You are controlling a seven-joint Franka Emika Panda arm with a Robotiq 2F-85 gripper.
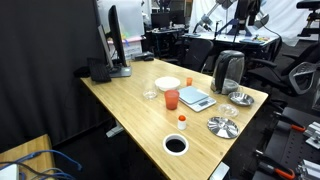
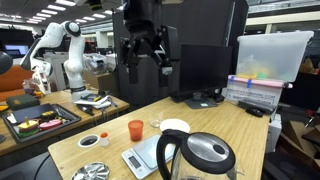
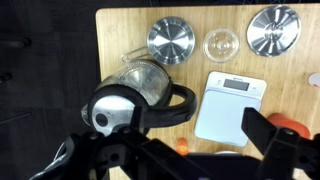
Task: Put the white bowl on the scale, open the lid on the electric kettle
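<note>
Closest to the lens stands the electric kettle (image 2: 205, 155), its lid (image 2: 208, 152) shut over the mouth, but the inside can be seen through its clear glass wall. Just beside it lies the scale (image 2: 140, 158), its top bare. The white bowl (image 2: 174, 127) sits on the table near the scale but not on it, and it looks empty. Neither step looks done. An orange cup (image 2: 135, 129) stands close to both; I cannot see into it.

High above, the gripper (image 2: 148, 60) hangs with its jaws spread wide and nothing between them.

Trouble I'd expect: the bowl's shallow rim gives little to pinch, so it may slip or tilt on the lift, and a swing toward the scale could clip the cup. Set off-centre, the bowl might rock off the scale. A hard push at the lid could tip the tall kettle.

Farther out, a round hole in the table shows black inside, and a small glass dish (image 3: 221, 44) looks empty.
</note>
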